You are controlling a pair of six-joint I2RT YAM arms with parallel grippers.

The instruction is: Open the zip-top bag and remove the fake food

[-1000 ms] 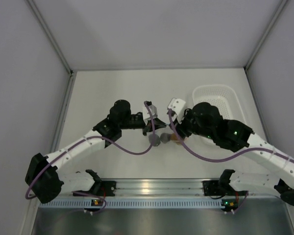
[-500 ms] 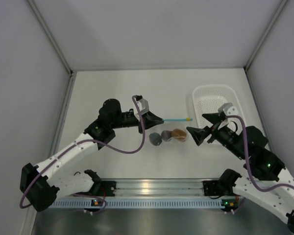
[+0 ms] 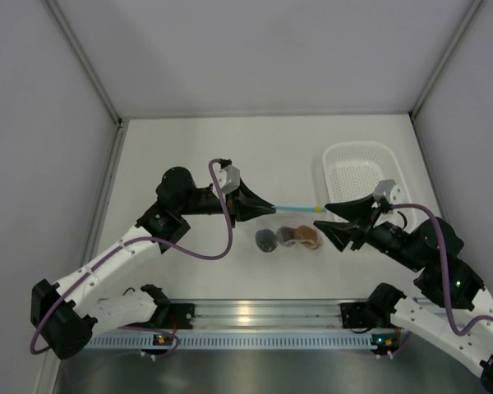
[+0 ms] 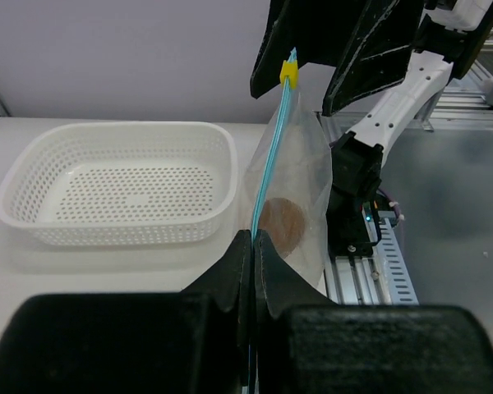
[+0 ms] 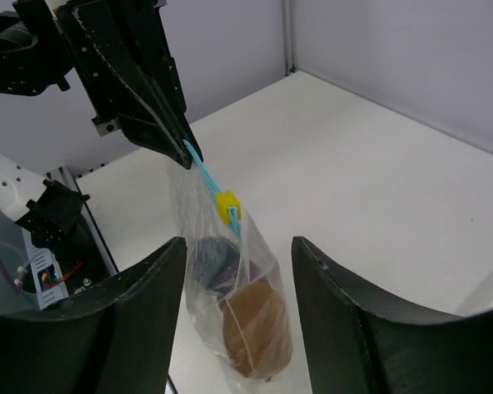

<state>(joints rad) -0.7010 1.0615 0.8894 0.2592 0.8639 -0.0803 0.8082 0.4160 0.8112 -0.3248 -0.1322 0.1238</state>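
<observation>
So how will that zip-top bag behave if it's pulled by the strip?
Probably floppy: the zip-top bag hangs crinkled below the strip pinched by the left gripper. Likely bottom-heavy, since the fake food sits bunched at its low end, so it may swing.

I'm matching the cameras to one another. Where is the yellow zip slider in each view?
Top external: slider just right of centre, at the blue strip's right end.
Left wrist: slider top centre, at the strip's far end.
Right wrist: slider at centre, atop the bag.
Shared landmark: the orange-brown food inside the bag, below the slider in all three.
</observation>
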